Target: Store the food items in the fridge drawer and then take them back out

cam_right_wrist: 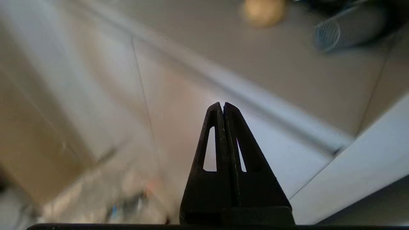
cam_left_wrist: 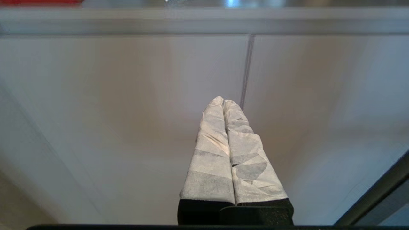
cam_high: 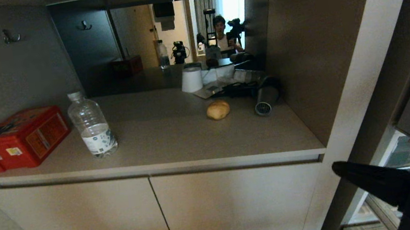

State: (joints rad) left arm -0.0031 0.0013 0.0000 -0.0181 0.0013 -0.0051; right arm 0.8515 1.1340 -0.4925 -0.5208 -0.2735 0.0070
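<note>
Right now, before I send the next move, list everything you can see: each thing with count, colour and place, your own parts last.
potato: one, tan-brown, on the counter right of middle, beside the hair dryer.
water bottle: one, clear with a white cap, upright on the counter's left part.
tin box: one, red, at the counter's left end, left of the bottle.
hair dryer: one, grey, lying at the counter's right rear, its cord behind it.
cup: one, white, at the rear by the mirror.
wall hook: one, metal, upper left wall.
cabinet doors: two, beige, shut, below the counter.
person: one, only as a mirror reflection.
left claw: white-wrapped, shut, facing the cabinet doors.
right claw: black, shut, empty, below the counter's right end.
</note>
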